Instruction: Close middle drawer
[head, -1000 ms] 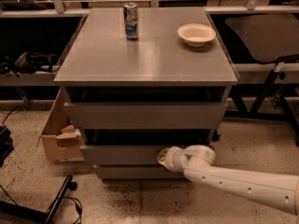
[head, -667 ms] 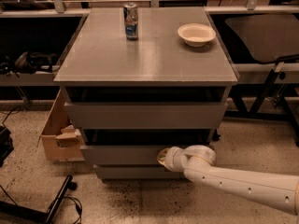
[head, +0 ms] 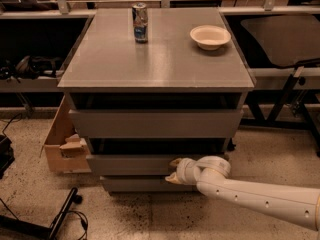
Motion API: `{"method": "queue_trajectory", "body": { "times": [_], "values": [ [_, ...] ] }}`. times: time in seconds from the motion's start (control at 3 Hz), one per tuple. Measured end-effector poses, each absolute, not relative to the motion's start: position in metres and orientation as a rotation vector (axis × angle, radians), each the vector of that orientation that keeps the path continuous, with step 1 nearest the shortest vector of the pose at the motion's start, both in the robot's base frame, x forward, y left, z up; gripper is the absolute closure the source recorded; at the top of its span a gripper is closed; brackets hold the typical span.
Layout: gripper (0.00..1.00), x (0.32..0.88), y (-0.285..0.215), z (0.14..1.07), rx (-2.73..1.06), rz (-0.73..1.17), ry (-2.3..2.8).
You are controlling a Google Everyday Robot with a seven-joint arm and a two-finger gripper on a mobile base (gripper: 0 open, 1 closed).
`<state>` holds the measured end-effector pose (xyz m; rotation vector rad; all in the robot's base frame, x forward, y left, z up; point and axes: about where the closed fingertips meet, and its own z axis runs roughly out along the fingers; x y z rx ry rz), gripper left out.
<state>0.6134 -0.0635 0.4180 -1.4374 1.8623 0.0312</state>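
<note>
Change since the earlier frames: the jaws have opened; the gripper [head: 172, 170] and the arm [head: 250, 196] are found where they were, and the cabinet [head: 155, 59] is unmoved. Gripper: set against the right part of the middle drawer [head: 132, 164] front, low on the near face of the cabinet; it is open. Middle drawer: located between the wider top drawer [head: 155, 123] and the narrower bottom drawer [head: 142, 184]. It is judged still partly open, with a dark gap shown above it; a further push and the withdrawal of the arm are judged to be left. Contents of the drawers: hidden. Cabinet top: a can [head: 140, 22], upright, far centre; a pale bowl [head: 210, 36], far right, apparently empty. Floor, left: an open cardboard box [head: 57, 139], with cardboard pieces seen inside.
</note>
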Motion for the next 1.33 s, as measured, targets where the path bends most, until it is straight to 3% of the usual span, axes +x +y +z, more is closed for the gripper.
{"method": "queue_trajectory", "body": {
  "times": [0.33, 0.67, 1.0, 1.33],
  "values": [
    [0.0, 0.6134, -0.0635, 0.418, -1.437, 0.031, 1.862],
    [0.0, 0.6134, -0.0635, 0.418, -1.437, 0.031, 1.862],
    [0.16, 0.6134, -0.0635, 0.418, -1.437, 0.031, 1.862],
    [0.41, 0.6089, -0.0633, 0.4183, -1.438, 0.031, 1.862]
  ]
}}
